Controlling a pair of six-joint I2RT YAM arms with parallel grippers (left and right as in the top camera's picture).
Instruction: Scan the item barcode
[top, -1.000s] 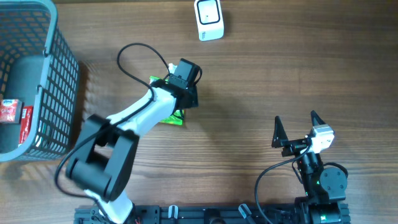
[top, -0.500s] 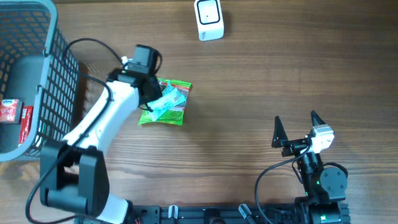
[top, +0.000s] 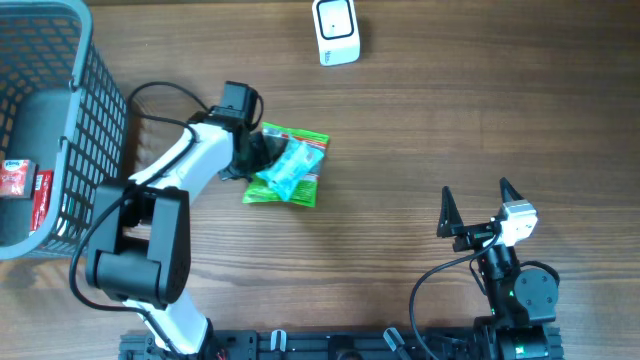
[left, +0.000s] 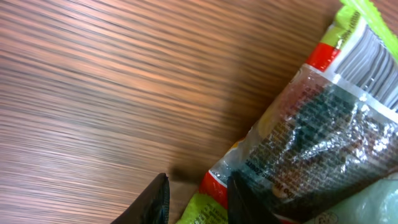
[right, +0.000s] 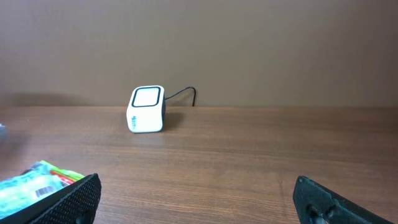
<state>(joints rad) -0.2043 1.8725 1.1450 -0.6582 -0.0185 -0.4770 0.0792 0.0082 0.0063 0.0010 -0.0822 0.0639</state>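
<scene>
We show the snack packet (top: 288, 167) lying front-left of the scanner (top: 336, 32). The left gripper (top: 258, 152) has its jaws narrowly apart about the packet's corner; we cannot tell whether they grip. The right gripper (top: 475, 188), front-right of the scanner, gapes wide and holds nothing.

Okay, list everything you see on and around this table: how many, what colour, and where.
snack packet: one, green, table centre-left
barcode scanner: one, white, far edge of the table
basket: one, grey, far left
red packs: two seen, red, inside the basket
table: one, brown wood
left gripper: one, black, at the packet's left edge, packet corner between its fingers
right gripper: one, black, open and empty, near right
</scene>
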